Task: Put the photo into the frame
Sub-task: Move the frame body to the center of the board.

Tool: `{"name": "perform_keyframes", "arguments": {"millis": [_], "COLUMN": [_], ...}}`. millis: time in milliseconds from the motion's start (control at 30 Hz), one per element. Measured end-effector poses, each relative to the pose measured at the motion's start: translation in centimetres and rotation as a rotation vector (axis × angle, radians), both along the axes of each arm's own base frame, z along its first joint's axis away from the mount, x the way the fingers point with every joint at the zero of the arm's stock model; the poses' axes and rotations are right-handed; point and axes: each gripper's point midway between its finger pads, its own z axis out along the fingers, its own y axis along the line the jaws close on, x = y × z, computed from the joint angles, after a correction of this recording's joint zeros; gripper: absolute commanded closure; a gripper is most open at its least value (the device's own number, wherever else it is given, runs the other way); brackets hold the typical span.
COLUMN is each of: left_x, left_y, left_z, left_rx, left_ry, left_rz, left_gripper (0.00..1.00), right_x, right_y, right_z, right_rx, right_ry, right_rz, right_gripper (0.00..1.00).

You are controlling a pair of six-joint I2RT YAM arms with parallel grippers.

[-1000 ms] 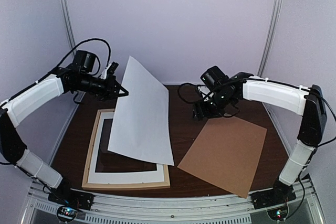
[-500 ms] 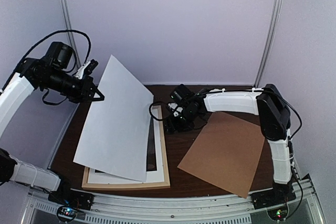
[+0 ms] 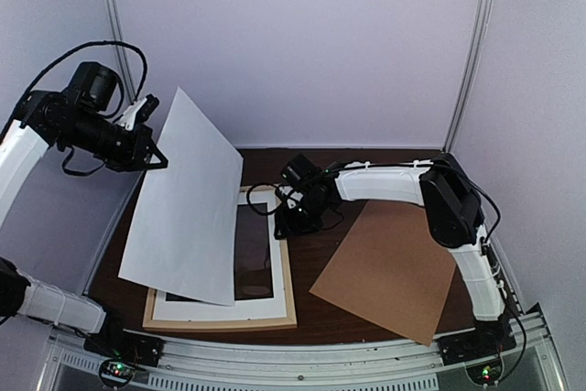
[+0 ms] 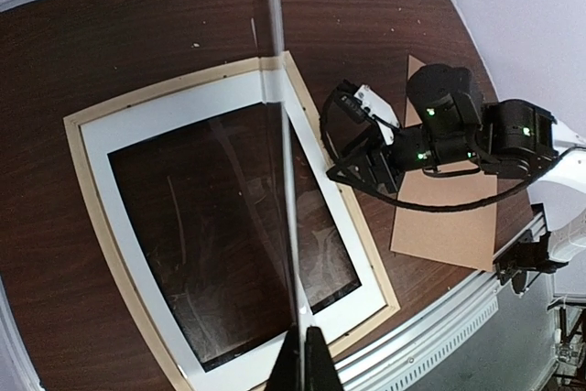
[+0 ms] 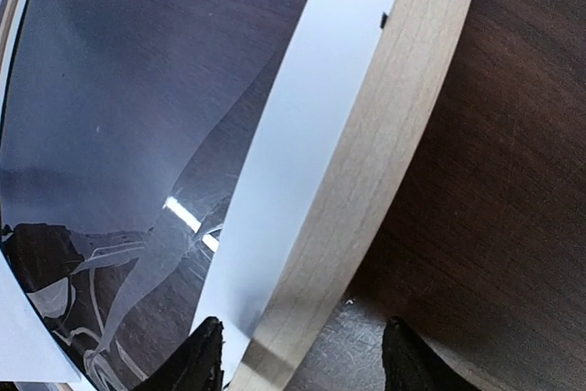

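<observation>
My left gripper (image 3: 160, 160) is shut on the upper left edge of the photo (image 3: 188, 203), which hangs tilted in the air at the left with its plain white back showing. In the left wrist view the photo (image 4: 280, 135) appears edge-on as a thin line rising from the shut left gripper (image 4: 307, 354). The frame (image 3: 220, 323) lies flat on the table below, its pale wood around a white mat and glass. My right gripper (image 3: 282, 223) is at the frame's right strip (image 5: 366, 180). There the right gripper (image 5: 307, 359) is open, its fingers (image 5: 206, 354) straddling the strip without touching it.
A brown backing board (image 3: 394, 267) lies flat on the dark table to the right of the frame, and shows as a board (image 4: 449, 222) under the right arm (image 4: 449, 130). Pale walls close in at back and sides. A metal rail (image 3: 302, 363) runs along the near edge.
The left arm lifted the photo up and to the left, uncovering more of the frame's right side. The right arm swept left from the board's far edge to the frame's right strip, its jaws narrowing slightly.
</observation>
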Motion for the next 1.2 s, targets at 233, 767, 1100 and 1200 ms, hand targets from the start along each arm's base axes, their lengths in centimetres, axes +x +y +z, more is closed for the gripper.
{"name": "perform_keyframes", "arguments": {"millis": [233,767,1100,1200], "left_x": [0.6,1.7,3.9,4.4], "left_y": [-0.2,-2.1,-5.5,-6.5], "left_z": [-0.7,0.0,0.3,0.6], "left_rx": [0.02,-0.053,-0.199,-0.263], "left_ry": [0.013,-0.011,0.001,-0.002], "left_rz": [-0.016,-0.077,-0.15,-0.164], "left_gripper": [1.0,1.0,1.0,1.0], "right_x": [-0.1,0.5,1.5,1.6], "right_y": [-0.2,-1.6,-6.5,-7.8], "right_z": [-0.6,-0.4,-0.3,-0.4], "right_rx": [-0.013,0.032,0.045,0.052], "right_ry": [0.016,0.012,-0.008,-0.009], "right_rz": [-0.014,-0.16,-0.343,-0.395], "right_gripper": [0.59,0.87,0.95,0.96]}}
